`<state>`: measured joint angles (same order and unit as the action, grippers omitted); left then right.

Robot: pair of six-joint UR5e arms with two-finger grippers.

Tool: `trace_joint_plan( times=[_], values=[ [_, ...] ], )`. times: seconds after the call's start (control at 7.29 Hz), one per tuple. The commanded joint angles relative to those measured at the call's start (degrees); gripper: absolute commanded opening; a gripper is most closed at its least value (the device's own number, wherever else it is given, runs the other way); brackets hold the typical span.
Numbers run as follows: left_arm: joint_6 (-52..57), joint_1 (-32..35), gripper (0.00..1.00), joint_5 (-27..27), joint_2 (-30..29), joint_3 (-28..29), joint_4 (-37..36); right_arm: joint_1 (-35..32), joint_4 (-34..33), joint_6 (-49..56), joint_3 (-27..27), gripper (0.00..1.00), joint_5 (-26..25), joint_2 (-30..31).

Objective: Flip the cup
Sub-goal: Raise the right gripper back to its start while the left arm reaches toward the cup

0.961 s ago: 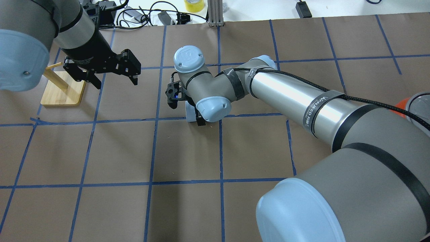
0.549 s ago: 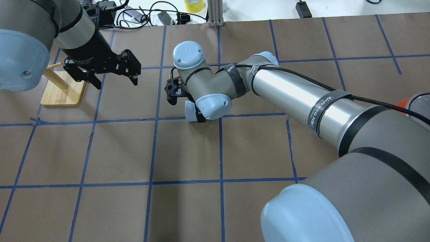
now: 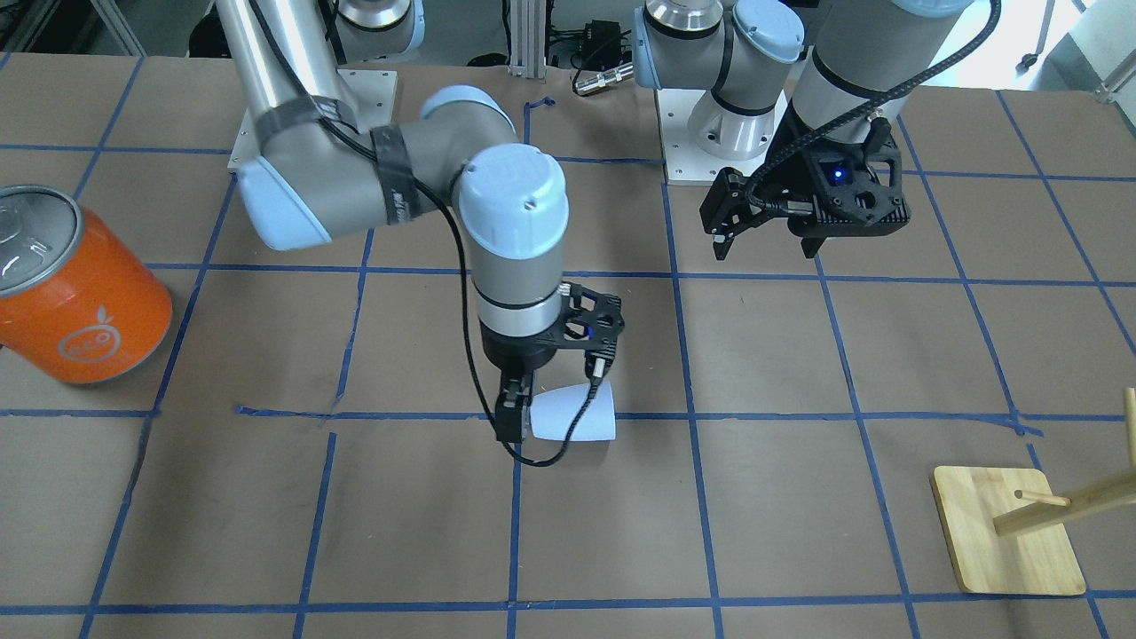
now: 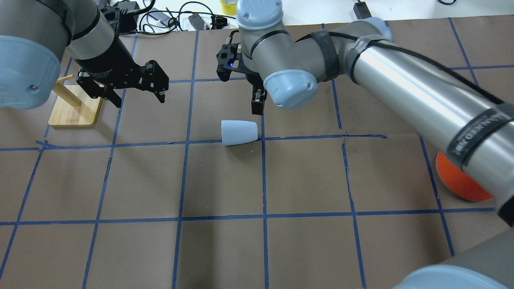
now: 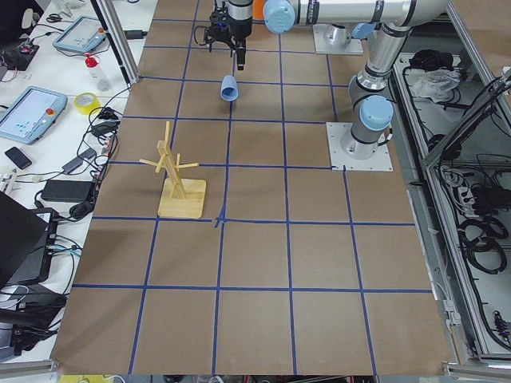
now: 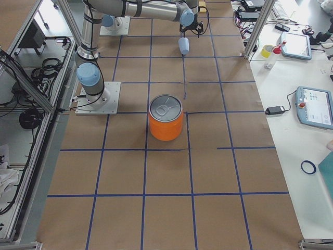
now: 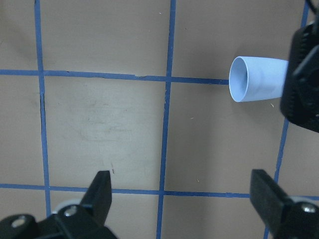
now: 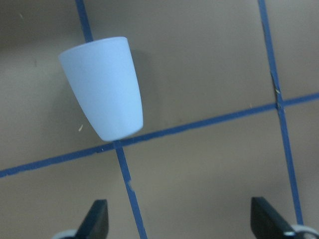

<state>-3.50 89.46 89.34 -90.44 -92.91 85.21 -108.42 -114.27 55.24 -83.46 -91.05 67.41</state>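
Note:
The pale blue cup [image 4: 239, 132] lies on its side on the brown table, on a blue tape line, with its mouth toward my left arm. It also shows in the front view [image 3: 575, 414], the left wrist view [image 7: 256, 78] and the right wrist view [image 8: 104, 87]. My right gripper [image 4: 257, 106] is open and empty and hangs above the cup's far side, clear of it; its wrist view [image 8: 182, 224] shows both fingers spread wide. My left gripper [image 4: 139, 98] is open and empty, hovering to the cup's left, on its right in the front view [image 3: 765, 248].
A big orange can [image 3: 75, 293] with a silver top stands on my right side [image 6: 166, 118]. A wooden peg rack [image 4: 74, 106] stands beyond my left gripper [image 3: 1007, 532]. Cables and tape lie past the table's far edge.
My right arm has lifted up and back from the cup, which it covered before. The cup lies in the same spot, now uncovered. My left arm has not moved.

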Motion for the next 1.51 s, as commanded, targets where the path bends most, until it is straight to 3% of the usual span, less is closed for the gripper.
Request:
trace_joint_plan(
  times=[0.0, 0.27, 0.55, 0.69, 0.96, 1.37],
  values=[
    [0.60, -0.86, 1.00, -0.39, -2.96, 0.01, -0.22, 8.45, 6.92, -8.28, -0.73, 1.00, 0.00, 7.62],
    [-0.01, -1.04, 1.00, -1.53, -7.53, -0.16, -6.59, 10.60, 15.09, -9.35, -0.83, 1.00, 0.00, 10.97],
    [0.25, -1.83, 1.00, -5.39, -11.32, -0.60, -8.57, 13.56, 15.92, -16.87, -0.74, 1.00, -0.09, 14.67],
    [0.60, -2.27, 1.00, -8.37, -12.64, -0.69, -9.88, 16.37, 16.01, -21.36, -0.74, 1.00, -0.78, 16.16],
    [0.43, -2.45, 1.00, -13.83, -16.67, -2.35, -19.68, 19.29, 19.51, -33.88, 0.05, 1.00, 2.70, 17.83],
    [0.43, -6.57, 1.00, -27.43, -20.64, -5.87, -33.22, 20.87, 19.70, -40.36, -0.83, 1.00, 1.93, 19.69]
  ],
)
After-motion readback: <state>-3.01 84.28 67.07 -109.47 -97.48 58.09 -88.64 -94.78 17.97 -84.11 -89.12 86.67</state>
